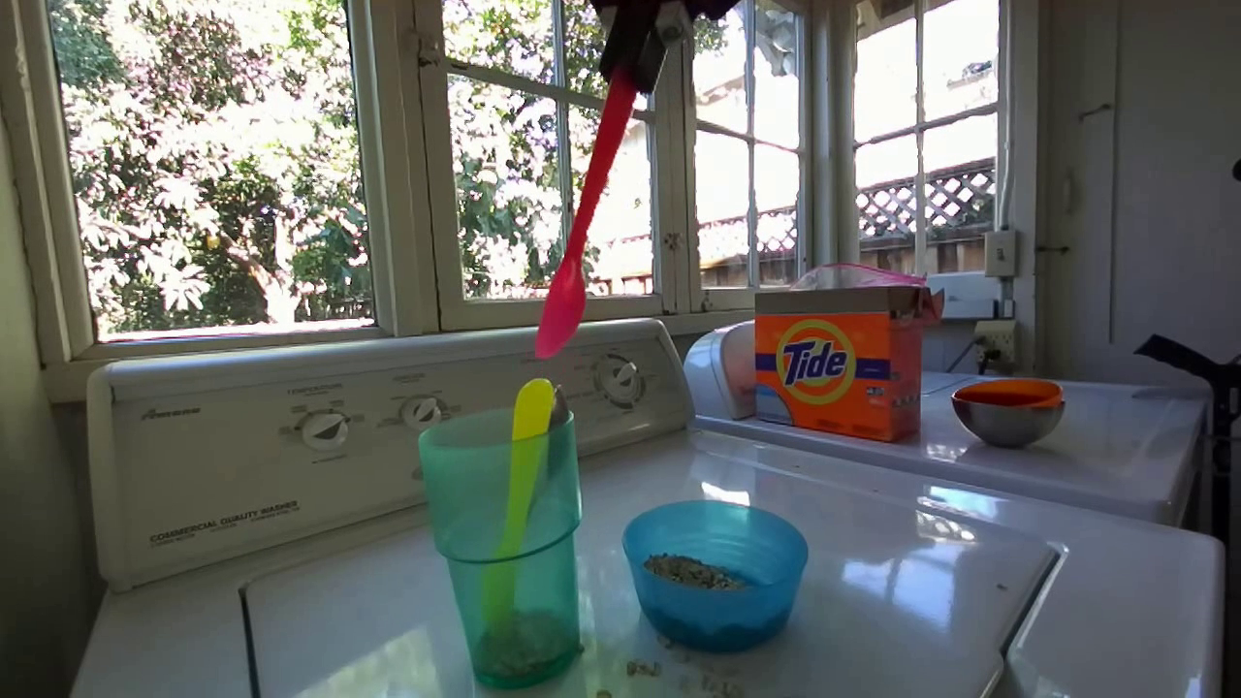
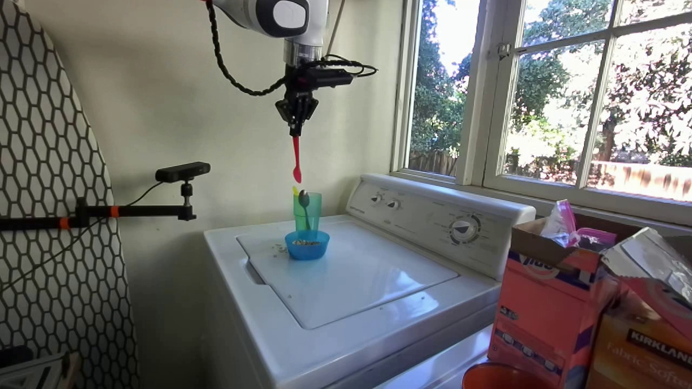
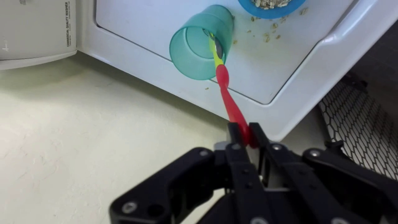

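My gripper [image 3: 245,130] is shut on the handle end of a red spoon [image 3: 231,105], which hangs bowl-down, slightly tilted in an exterior view [image 1: 587,213]. Beneath it stands a translucent green cup [image 1: 456,543], upright on the washer lid. A yellow utensil [image 1: 530,417] and a metal spoon [image 2: 304,198] lean inside the cup, with some flakes at its bottom. In both exterior views the red spoon's tip is above the cup, apart from it. Beside the cup sits a blue bowl [image 2: 308,254] partly filled with oat-like flakes.
Loose flakes [image 3: 266,37] lie on the lid around the bowl. The washer's control panel [image 1: 242,446] rises behind. A Tide box [image 1: 839,368] and a metal bowl [image 1: 1008,427] holding an orange one stand farther off. A camera [image 2: 183,172] on a bar stands near the wall.
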